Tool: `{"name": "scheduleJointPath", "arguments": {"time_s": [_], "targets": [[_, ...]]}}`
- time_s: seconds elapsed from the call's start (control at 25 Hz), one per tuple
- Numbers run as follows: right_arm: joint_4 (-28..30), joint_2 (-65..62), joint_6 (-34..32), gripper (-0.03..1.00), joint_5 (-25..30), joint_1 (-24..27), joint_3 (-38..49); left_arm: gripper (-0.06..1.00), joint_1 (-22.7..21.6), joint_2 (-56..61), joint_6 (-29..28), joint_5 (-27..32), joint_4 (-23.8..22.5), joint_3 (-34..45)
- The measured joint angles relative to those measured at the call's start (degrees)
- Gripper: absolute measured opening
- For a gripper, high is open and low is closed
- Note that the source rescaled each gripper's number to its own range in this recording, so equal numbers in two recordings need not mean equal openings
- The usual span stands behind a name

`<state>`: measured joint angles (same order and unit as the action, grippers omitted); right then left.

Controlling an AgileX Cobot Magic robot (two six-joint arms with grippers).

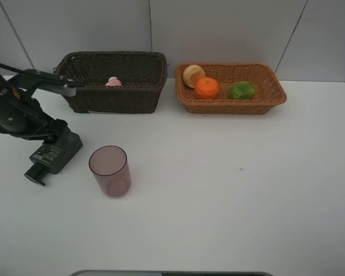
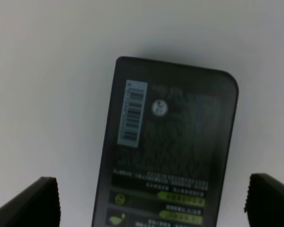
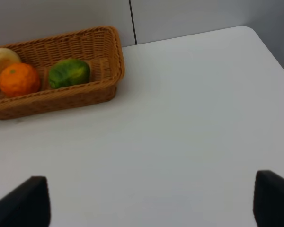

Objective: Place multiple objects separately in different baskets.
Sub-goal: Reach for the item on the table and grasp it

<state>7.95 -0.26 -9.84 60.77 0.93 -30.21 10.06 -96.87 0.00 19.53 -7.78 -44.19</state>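
Pump-bottle pick in hand: left gripper [image 2: 151, 202] wide open over the dark green pump bottle [image 1: 56, 152] lying by the mauve cup [image 1: 110, 171] on the table [image 1: 230, 195] — next, I'd say, drop, close, carry to the dark brown basket [image 1: 116, 101] — right gripper [image 3: 151, 198] open, empty.

1. Two baskets sit side by side at the back of the table [image 1: 236, 195], close to the wall: the left basket [image 1: 112, 100] and the right basket [image 1: 230, 105], with a small gap between them.
2. The right basket holds three things in a row. The orange [image 1: 206, 88] is in the middle, the back-left fruit [image 1: 193, 75] is just beside it and a bit further back, and the right-hand fruit [image 1: 241, 90] is just beside it on the other side.
3. The small bottle [image 1: 113, 82] is in the left basket, roughly mid-basket.
4. The cup [image 1: 110, 171] stands upright on the table in front of the left basket, well apart from it.
5. The pump bottle [image 1: 53, 153] lies on its side on the table, just left of the cup and not touching it.
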Motion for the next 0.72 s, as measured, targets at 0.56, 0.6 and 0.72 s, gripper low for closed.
{"name": "scheduleJointPath", "arguments": {"time_s": [0.56,0.6,0.72], "targets": [[0.0,0.0,0.0,0.87,0.0,0.0,0.0,1.0,0.0,-8.07,0.0,-1.28,0.25,-4.58],[0.0,0.0,0.0,0.87,0.0,0.0,0.0,1.0,0.0,-8.6,0.0,-1.34,0.3,-4.59],[0.0,0.0,0.0,0.87,0.0,0.0,0.0,1.0,0.0,-10.01,0.0,-1.65,0.59,-4.64]]}}
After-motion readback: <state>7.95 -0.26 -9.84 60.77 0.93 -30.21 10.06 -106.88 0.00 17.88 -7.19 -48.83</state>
